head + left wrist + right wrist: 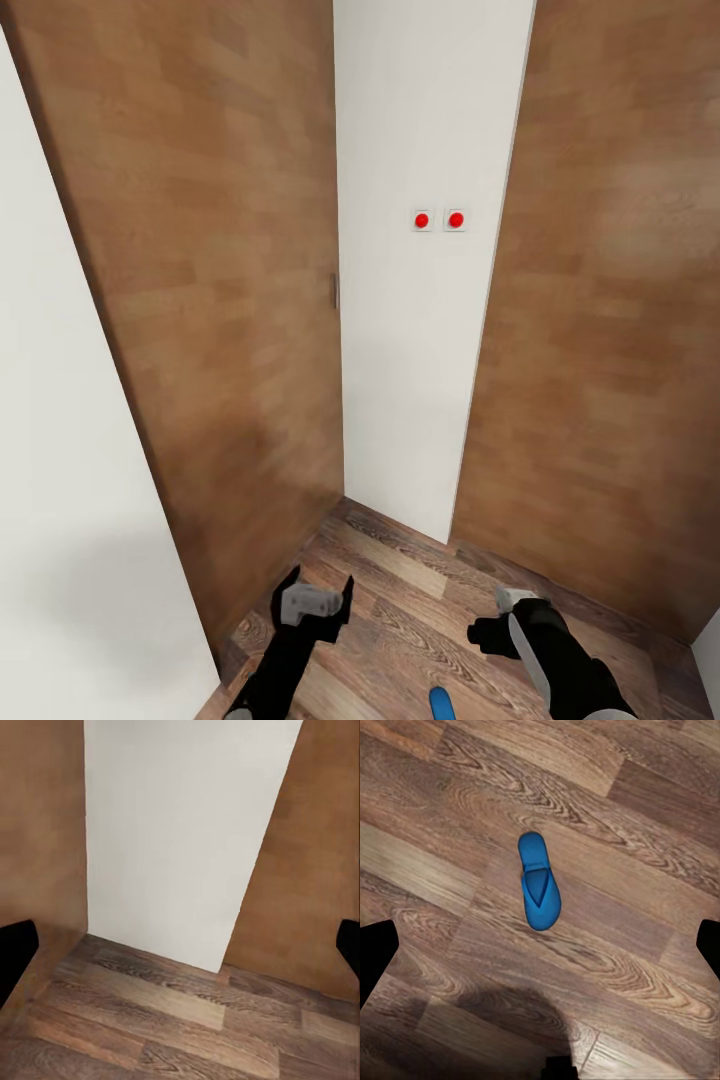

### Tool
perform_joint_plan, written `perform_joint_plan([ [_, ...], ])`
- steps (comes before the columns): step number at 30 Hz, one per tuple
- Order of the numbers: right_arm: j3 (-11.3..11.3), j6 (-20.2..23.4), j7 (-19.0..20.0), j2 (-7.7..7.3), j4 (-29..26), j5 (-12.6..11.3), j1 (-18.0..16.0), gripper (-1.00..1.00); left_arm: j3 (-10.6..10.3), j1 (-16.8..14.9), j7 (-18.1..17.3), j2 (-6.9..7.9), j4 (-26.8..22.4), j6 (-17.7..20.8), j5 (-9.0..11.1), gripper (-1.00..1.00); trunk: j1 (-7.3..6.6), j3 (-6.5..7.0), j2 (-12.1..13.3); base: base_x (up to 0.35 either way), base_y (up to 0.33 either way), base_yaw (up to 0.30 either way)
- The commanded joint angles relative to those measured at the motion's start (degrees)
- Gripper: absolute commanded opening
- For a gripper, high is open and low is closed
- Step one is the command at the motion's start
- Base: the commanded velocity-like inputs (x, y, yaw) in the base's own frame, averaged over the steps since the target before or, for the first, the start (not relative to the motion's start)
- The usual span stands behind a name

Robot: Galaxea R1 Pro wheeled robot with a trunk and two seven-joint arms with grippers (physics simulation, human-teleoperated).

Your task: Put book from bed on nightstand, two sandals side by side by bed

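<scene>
While one blue sandal (538, 882) lies alone on the wood-plank floor (607, 817) under the right gripper (540, 945), whose fingers are spread and empty, most of the task looks undone. Its heel pokes into the head view between the arms. The left gripper (318, 602), also spread, faces a matte white wall (425, 330) with two red buttons (439, 220), flanked by smooth wooden doors (210, 300).
</scene>
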Motion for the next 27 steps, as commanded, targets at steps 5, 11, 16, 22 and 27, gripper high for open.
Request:
perform_joint_plan([
  [5,-0.1,0.3,0.0,0.05,2.7,0.1,0.0,1.00,-0.3,-3.6,-0.3,1.18,-3.9,14.3,4.0,1.00,0.00,-0.07,0.0,0.000,0.000,0.000],
  [11,-0.1,0.3,0.1,0.07,3.0,0.0,0.0,1.00,-0.3,-12.8,-5.4,1.38,-2.6,30.0,6.4,1.00,0.00,-0.07,0.0,0.000,0.000,0.000],
  [16,-0.1,0.3,0.1,0.03,3.0,-0.1,0.0,1.00,0.4,-19.3,-26.2,1.76,4.5,38.4,9.5,1.00,0.00,-0.07,0.0,0.000,0.000,0.000],
  [22,0.0,0.3,0.1,0.04,3.0,-0.2,0.0,1.00,2.9,-21.4,-36.2,3.16,6.7,39.4,10.0,1.00,0.00,-0.07,0.0,0.000,0.000,0.000],
  [27,0.1,0.3,0.1,0.07,3.0,0.0,0.0,1.00,4.3,-21.6,-35.1,3.27,6.8,39.5,10.0,1.00,0.00,-0.07,0.0,0.000,0.000,0.000],
])
